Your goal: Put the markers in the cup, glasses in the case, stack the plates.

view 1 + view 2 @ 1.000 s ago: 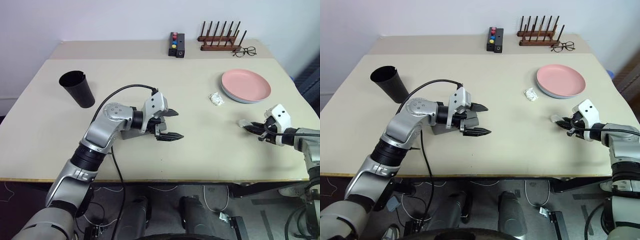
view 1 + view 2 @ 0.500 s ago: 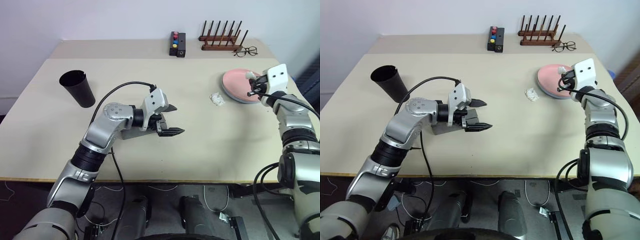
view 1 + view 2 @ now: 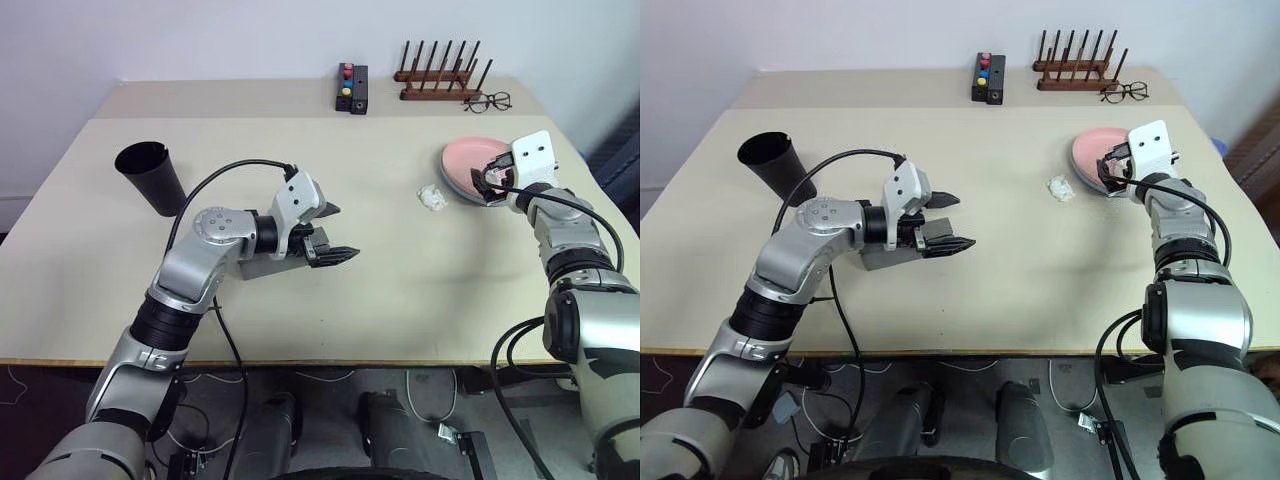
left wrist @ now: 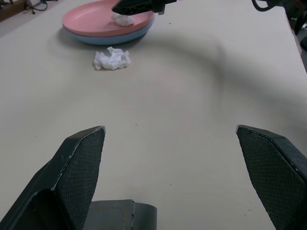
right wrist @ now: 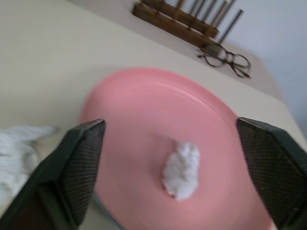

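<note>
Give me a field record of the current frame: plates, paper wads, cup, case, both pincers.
plates: pink plate stacked on the light blue plate, far right of the table
paper wads: one on the pink plate, one on the table beside the stack
cup: black cup, upright, far left
case: grey case under the left pincer, lid shut
left pincer: open, holding nothing
right pincer: open over the pink plate, wad lying below it
other: wire-framed spectacles by the wooden rack

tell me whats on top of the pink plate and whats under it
A small white crumpled wad lies on the pink plate. Under it sits the light blue plate, only its rim showing; the rest is covered.
</note>
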`<state>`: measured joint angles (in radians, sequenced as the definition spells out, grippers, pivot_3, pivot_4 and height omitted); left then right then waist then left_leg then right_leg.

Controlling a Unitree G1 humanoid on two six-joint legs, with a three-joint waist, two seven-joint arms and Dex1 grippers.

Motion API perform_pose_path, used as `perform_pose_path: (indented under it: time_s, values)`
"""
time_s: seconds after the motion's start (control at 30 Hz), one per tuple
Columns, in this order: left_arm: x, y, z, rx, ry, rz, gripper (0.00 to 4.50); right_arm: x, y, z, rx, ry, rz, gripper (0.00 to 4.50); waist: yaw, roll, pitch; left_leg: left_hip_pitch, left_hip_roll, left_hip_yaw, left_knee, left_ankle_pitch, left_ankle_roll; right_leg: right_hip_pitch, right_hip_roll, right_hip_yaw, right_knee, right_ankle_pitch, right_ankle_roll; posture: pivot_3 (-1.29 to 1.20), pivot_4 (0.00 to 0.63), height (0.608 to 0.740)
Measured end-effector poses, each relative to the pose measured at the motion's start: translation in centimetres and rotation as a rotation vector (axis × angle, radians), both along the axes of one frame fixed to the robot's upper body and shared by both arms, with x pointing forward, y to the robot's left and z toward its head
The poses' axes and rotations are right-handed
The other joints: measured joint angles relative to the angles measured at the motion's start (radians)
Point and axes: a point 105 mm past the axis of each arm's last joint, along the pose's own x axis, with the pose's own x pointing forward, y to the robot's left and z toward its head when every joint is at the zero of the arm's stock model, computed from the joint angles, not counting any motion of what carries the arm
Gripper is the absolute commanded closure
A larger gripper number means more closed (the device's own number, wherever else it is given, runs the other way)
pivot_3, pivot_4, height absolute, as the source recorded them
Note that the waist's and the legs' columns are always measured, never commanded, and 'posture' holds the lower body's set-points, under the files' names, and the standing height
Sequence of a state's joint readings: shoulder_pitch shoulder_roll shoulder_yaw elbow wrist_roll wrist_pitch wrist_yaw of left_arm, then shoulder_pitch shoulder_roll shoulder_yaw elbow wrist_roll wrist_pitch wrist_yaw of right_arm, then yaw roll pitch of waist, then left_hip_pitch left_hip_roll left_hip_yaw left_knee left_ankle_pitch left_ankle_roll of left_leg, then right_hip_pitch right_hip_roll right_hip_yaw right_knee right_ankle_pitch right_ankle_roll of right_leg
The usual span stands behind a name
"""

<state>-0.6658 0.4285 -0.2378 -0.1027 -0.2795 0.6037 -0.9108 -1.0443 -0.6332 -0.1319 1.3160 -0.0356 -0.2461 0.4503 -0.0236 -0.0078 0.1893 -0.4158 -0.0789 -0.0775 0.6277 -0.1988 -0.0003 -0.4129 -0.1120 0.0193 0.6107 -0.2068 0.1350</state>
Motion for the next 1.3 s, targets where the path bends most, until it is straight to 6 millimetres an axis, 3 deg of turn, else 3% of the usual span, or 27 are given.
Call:
perform_pose_path:
  time_s: [0.2, 0.37, 0.8, 1.3]
  values:
    - [0.0, 0.0, -0.1, -0.007, 0.008, 0.001, 0.0, -0.1, 4.7, -0.7, 0.101, 0.021, 0.283, 0.08, -0.014, 0.0, 0.0, 0.0, 0.0, -0.001, 0.0, 0.0, 0.0, 0.0, 0.0, 0.0, 0.001, 0.0, 0.0, 0.0, 0.15, 0.74]
    - [0.0, 0.0, -0.1, -0.008, 0.008, 0.001, 0.0, -1.2, 6.8, -3.8, 0.148, 0.107, 0.416, 0.08, -0.017, 0.0, 0.0, 0.0, 0.0, -0.001, 0.0, 0.0, 0.0, 0.0, 0.0, 0.0, 0.001, 0.0, 0.0, 0.0, 0.15, 0.74]
    - [0.5, 1.4, 0.2, -0.045, 0.015, 0.133, 0.0, -1.8, 8.2, -6.1, 0.171, 0.181, 0.468, 0.08, -0.021, 0.0, 0.0, 0.001, 0.0, -0.001, -0.001, 0.0, 0.0, 0.0, 0.0, 0.0, 0.002, 0.0, 0.0, 0.0, 0.15, 0.74]
    - [0.1, 2.0, 0.8, -0.081, 0.022, 0.193, 0.0, -1.0, 6.8, -7.0, 0.14, 0.165, 0.282, 0.08, -0.02, 0.0, 0.0, 0.001, 0.0, -0.001, -0.001, 0.0, 0.0, 0.0, 0.0, 0.0, 0.002, 0.0, 0.0, 0.0, 0.15, 0.74]
